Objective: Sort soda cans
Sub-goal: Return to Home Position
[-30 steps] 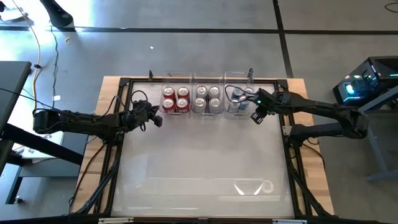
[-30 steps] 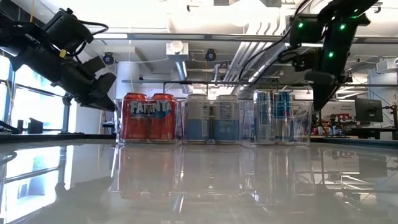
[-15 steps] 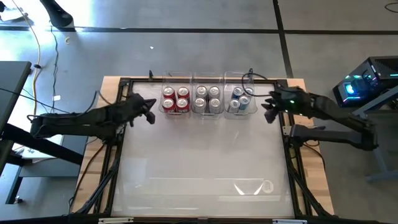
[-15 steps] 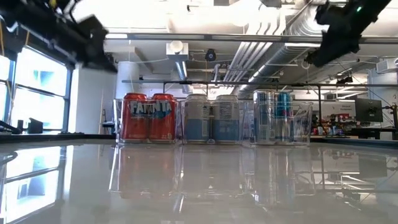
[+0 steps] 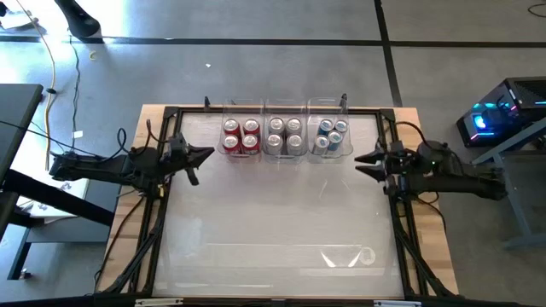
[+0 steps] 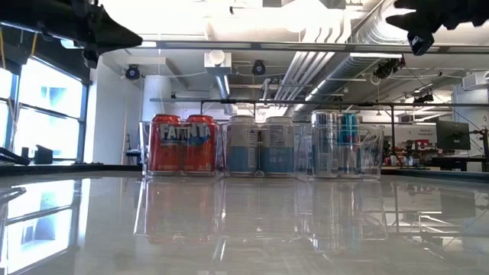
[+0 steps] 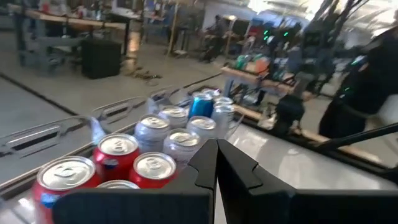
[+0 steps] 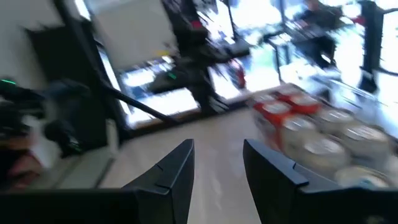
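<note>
Two empty grippers flank a sorted row. Left gripper [image 5: 203, 157], fingers pinched together, hangs with the red soda cans [image 5: 241, 136] just ahead of its tips. Silver cans [image 5: 285, 135] come next, then blue cans [image 5: 331, 135] near the spread-fingered right gripper [image 5: 365, 159], each colour in its own clear bin [image 5: 322, 108]. Sorting looks done; homing calls for folding both arms away without brushing the bins.

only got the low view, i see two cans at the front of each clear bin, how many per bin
Observer: From above, four each: red cylindrical soda cans, silver-grey soda cans, blue-and-silver soda cans.
Operator: arms clear of the bins
Observer: Yes, left arm and right arm flank the row of clear plastic bins, touching none.
Operator: jaws holding anything
Observer: No. Wrist views show left jaws shut, right jaws open, both empty.
</note>
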